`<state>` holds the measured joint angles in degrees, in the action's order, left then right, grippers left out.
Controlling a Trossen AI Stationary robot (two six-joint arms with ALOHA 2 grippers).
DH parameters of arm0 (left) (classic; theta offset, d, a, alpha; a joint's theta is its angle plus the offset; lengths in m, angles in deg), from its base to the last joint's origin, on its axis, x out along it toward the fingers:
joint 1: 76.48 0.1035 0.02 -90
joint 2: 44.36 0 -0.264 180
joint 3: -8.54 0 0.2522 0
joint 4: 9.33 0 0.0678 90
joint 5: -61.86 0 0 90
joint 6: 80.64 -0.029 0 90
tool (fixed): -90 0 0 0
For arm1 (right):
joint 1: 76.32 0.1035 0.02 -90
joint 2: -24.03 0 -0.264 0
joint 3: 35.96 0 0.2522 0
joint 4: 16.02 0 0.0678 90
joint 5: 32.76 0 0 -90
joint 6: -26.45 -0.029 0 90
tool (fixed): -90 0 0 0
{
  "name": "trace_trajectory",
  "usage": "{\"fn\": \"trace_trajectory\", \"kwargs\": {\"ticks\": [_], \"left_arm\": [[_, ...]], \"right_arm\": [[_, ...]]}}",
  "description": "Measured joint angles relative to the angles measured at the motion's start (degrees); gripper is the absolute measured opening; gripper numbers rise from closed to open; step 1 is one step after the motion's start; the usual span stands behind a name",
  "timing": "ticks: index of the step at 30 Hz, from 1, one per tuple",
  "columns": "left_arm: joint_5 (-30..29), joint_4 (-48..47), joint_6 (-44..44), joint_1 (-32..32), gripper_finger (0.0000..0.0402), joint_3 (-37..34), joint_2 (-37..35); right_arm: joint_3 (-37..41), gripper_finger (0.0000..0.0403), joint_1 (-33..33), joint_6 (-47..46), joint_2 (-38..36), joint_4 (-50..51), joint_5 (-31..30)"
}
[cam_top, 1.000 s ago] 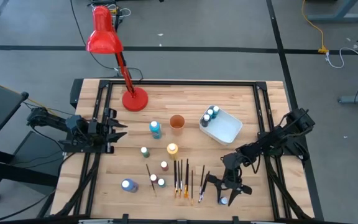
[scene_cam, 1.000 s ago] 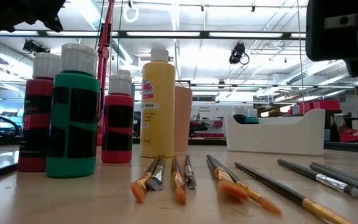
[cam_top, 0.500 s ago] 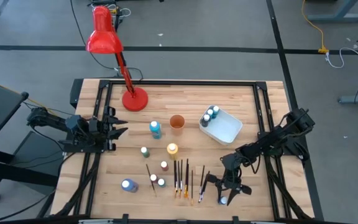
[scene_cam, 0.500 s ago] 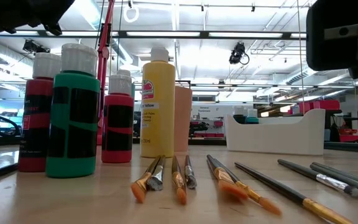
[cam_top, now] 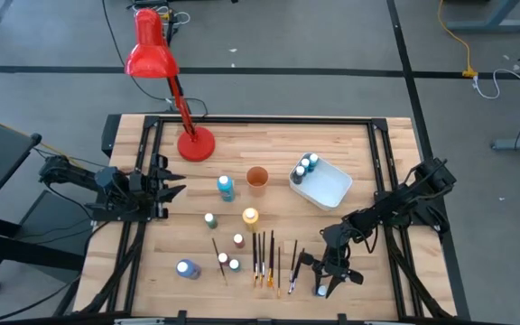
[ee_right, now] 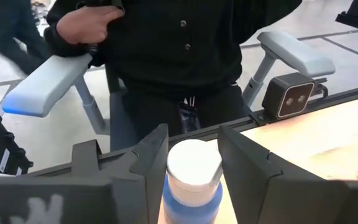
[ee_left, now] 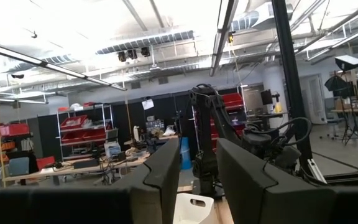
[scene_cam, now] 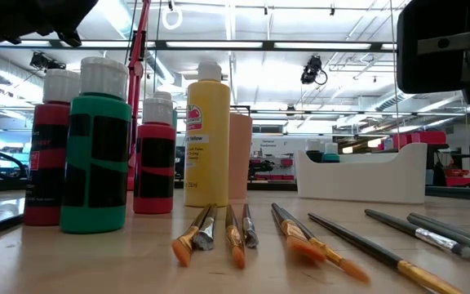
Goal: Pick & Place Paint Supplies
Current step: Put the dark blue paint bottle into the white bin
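Observation:
Near the table's front edge stands a small blue paint bottle point(ee_right: 193, 183) with a white cap, also seen from above point(cam_top: 321, 291). My right gripper point(cam_top: 326, 278) is shut on it. Other paint bottles point(cam_top: 226, 187) point(cam_top: 250, 217) point(cam_top: 210, 219) stand mid-table, and one point(cam_top: 186, 268) stands near the front left. Several paintbrushes point(cam_top: 264, 257) lie flat beside them, their bristle ends toward the near edge point(scene_cam: 235, 241). My left gripper point(cam_top: 168, 190) waits open at the table's left edge, holding nothing. My right gripper pinches the bottle between its two fingers at the white cap's sides point(ee_right: 171, 167) and the blue shoulder below. The fingers come nearly level from the table's far right, slanting slightly down. The bottle is upright; the fingers hide its foot.
A white tub point(cam_top: 332, 188) at the right holds some bottles point(cam_top: 307, 165). An orange cup point(cam_top: 257, 178) stands mid-table, and a red desk lamp point(cam_top: 196, 144) at the far left. A person sits just beyond the near edge point(ee_right: 166, 56).
My right gripper's fingers have drawn together around the blue bottle, from a wide spread to a hold on its cap. The hand and the bottle have stayed in place.

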<state>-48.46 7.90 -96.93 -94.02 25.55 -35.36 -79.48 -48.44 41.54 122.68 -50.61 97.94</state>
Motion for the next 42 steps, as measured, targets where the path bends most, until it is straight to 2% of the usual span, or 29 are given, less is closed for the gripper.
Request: {"fn": "trace_trajectory", "kwargs": {"ticks": [6,31,38,42], "left_arm": [[0.0,0.0,0.0,0.0,0.0116,0.0,0.0],[0.0,0.2,0.5,0.0,0.0116,0.0,0.0],[0.0,0.2,1.0,0.0,0.0116,0.0,0.0],[0.0,0.2,1.0,0.0,0.0116,0.0,0.0]], "right_arm": [[1.0,0.014,0.0,-0.9,1.2,-3.9,0.2],[1.1,0.0141,0.0,-0.5,1.4,-5.7,-0.6],[1.1,0.0118,-0.3,-0.4,1.4,-5.8,0.0],[1.1,0.0119,-1.0,-0.5,1.0,-5.7,0.2]]}}
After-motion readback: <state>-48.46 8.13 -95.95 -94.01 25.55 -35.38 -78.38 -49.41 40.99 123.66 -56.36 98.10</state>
